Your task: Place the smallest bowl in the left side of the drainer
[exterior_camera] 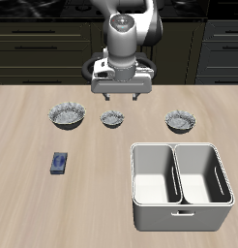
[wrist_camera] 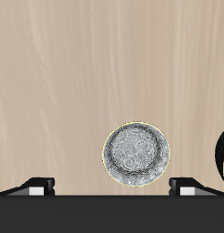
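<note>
The smallest bowl (exterior_camera: 112, 119), grey-blue and speckled, stands upright on the table between two larger bowls of the same kind. It also shows in the wrist view (wrist_camera: 137, 152), empty and seen from above. My gripper (exterior_camera: 124, 98) hangs open and empty above the table, just behind that bowl and not touching it. In the wrist view the gripper (wrist_camera: 112, 187) has its two fingertips (wrist_camera: 36, 185) spread wide. The drainer (exterior_camera: 137, 184), a light-grey tub with two deep empty compartments, stands near the table's front edge.
A wider speckled bowl (exterior_camera: 65, 116) stands beside the smallest bowl, and its rim (wrist_camera: 223, 159) shows at the edge of the wrist view. Another speckled bowl (exterior_camera: 180, 120) stands behind the drainer. A small blue object (exterior_camera: 60, 163) lies nearer the front edge.
</note>
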